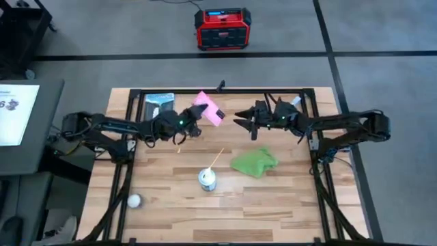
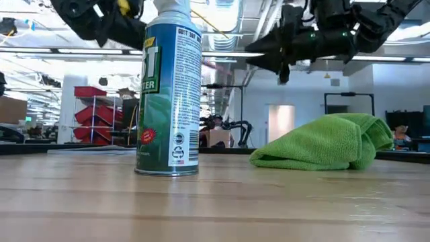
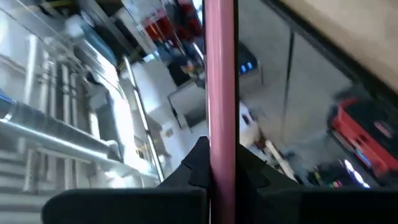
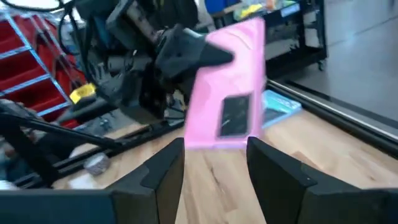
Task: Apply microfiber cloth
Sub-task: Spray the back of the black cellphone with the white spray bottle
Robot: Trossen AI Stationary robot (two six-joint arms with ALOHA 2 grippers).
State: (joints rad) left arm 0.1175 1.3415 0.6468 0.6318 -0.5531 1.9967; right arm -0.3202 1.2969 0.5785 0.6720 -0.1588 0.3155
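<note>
A: Left gripper first: its fingers are pinched on one end of the pink phone and hold it up off the table, toward the far side, a little left of the middle.

B: The left wrist view agrees: the phone runs edge-on as a thin pink strip straight out from between the two dark fingers. And the right gripper?

A: Fingers spread, nothing between them. It hangs in the air just right of the phone, pointing at it. From its own camera the two fingers stand apart with the phone's pink back and dark camera patch beyond the gap, not touching.

B: Room to move?

A: Bare wood between the two grippers and the near edge, apart from the spray can standing upright near the middle with a thin straw slanting off it, and a small white ball by the near left corner. A silvery packet lies at the far left.

B: And the green cloth?

A: On the table right of the can, below the right gripper and clear of it. It is bunched, long side running left to right; the low view shows it humped, higher at one end
</note>
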